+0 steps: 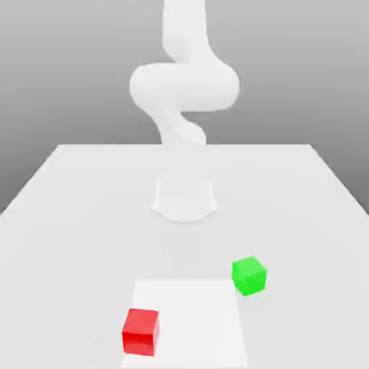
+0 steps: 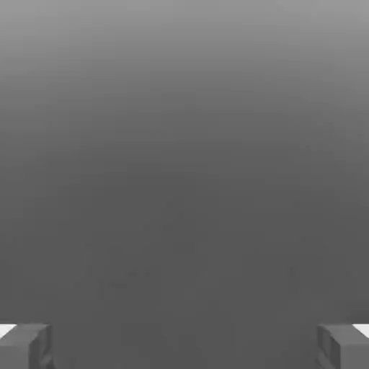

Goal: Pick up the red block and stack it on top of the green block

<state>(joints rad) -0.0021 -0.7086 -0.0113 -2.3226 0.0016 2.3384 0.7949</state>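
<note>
The red block (image 1: 140, 331) lies on the table near the front, at the exterior view's left, on the left edge of a lighter square patch. The green block (image 1: 249, 275) sits apart from it, further back and toward the exterior view's right, at the patch's right corner. The white arm (image 1: 184, 86) rises from its base at mid-table and runs up out of the picture. In the hand view my gripper (image 2: 184, 346) is open, its two grey fingertips (image 2: 25, 346) standing far apart at the picture's edges with nothing between them, in front of a plain grey background.
A pale grey table (image 1: 72, 216) carries everything. The arm's round base (image 1: 184, 198) stands at the table's middle, behind the blocks. A lighter square patch (image 1: 189, 317) lies flat on the surface at the front.
</note>
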